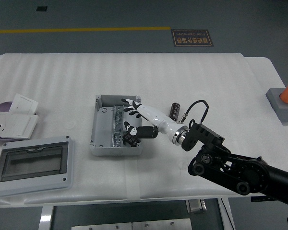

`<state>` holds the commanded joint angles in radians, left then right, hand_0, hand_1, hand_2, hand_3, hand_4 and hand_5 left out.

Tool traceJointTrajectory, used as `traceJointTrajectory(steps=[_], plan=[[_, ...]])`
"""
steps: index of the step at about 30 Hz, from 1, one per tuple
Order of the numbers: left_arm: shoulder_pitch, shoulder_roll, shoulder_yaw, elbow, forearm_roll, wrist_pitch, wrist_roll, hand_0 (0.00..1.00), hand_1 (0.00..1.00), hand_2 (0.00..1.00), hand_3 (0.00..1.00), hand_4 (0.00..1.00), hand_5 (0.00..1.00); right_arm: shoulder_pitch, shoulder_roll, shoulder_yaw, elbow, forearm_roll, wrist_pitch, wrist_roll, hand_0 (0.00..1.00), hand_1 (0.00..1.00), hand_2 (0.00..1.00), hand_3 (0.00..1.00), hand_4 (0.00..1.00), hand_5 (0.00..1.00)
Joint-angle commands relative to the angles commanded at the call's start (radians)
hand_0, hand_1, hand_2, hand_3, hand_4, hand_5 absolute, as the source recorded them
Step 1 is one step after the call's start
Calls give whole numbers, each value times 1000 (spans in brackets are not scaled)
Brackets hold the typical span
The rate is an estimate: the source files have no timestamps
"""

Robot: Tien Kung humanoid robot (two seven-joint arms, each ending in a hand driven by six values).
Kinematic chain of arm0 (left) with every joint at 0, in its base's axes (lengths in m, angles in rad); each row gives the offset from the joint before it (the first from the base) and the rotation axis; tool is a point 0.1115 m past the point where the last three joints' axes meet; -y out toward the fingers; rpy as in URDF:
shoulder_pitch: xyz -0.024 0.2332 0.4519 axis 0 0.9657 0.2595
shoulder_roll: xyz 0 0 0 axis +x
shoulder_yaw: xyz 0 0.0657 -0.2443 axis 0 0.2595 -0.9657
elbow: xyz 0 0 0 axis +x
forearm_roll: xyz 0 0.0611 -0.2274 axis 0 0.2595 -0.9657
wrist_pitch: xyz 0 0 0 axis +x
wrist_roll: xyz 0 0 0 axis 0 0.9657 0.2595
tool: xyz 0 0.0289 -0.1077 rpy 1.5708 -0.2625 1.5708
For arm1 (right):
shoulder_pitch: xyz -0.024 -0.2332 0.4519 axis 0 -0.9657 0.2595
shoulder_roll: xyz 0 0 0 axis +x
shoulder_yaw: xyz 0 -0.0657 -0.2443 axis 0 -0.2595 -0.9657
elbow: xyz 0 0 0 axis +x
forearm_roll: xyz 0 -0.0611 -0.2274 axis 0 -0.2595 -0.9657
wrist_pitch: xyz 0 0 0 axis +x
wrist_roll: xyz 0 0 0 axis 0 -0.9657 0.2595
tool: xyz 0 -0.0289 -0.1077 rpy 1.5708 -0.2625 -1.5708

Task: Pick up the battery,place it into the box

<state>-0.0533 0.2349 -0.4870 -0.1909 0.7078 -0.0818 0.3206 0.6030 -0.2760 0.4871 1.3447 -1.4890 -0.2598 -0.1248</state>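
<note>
The open grey box point(102, 128) sits at the table's middle, with a metal terminal rail point(117, 125) along its centre. My right hand point(136, 120) hovers over the box's right half with its fingers spread and nothing in them. A dark battery point(130, 136) lies inside the box at its near right corner, just beside my thumb. A second dark cylindrical battery point(174, 109) lies on the table to the right of the box, behind my wrist. The left arm is out of view.
A grey enclosure with a clear lid point(31, 164) lies at the near left. White socket plates point(12, 123) and a purple disc point(0, 106) lie at the far left. An orange object on a grey block point(284, 99) stands at the right edge.
</note>
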Motion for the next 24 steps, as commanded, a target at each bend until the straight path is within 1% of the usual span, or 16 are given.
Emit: traceJointTrajectory(steps=[4, 6, 8, 9, 14, 15, 20, 21, 24], plan=[[1, -1, 2, 0, -2, 1, -2, 651, 661, 526, 571, 518, 495, -6, -25, 81, -48, -86, 9, -39, 765, 813, 823, 998, 514, 236], [1, -1, 2, 0, -3, 1, -2, 651, 661, 526, 571, 518, 495, -3, -40, 111, -74, -133, 28, -66, 765, 813, 823, 998, 514, 236], [1, 0, 2, 0, -3, 1, -3, 651, 661, 526, 571, 518, 495, 5, -54, 129, -102, -182, 58, -95, 765, 813, 823, 998, 514, 236], [0, 0, 3, 0, -4, 1, -3, 651, 661, 527, 570, 486, 491, 10, -61, 132, -119, -209, 78, -113, 765, 809, 814, 998, 520, 236], [-3, 0, 10, 0, -9, 2, -5, 651, 661, 527, 570, 486, 491, 30, -75, 120, -169, -312, 158, -165, 765, 809, 814, 998, 520, 236], [-3, -1, 12, 0, -11, 2, -6, 650, 661, 526, 570, 473, 481, 34, -77, 115, -177, -331, 174, -174, 790, 815, 824, 998, 560, 259], [-4, -1, 13, 0, -11, 1, -6, 650, 661, 526, 570, 473, 481, 47, -79, 90, -191, -354, 211, -192, 790, 815, 824, 998, 560, 259], [-4, -1, 13, 0, -11, 1, -5, 647, 660, 525, 569, 462, 473, 52, -79, 82, -192, -354, 216, -195, 847, 839, 866, 998, 880, 659], [-6, 0, 16, 0, -12, 1, -6, 647, 660, 525, 569, 462, 473, 67, -78, 56, -200, -351, 227, -201, 847, 839, 866, 998, 880, 659]])
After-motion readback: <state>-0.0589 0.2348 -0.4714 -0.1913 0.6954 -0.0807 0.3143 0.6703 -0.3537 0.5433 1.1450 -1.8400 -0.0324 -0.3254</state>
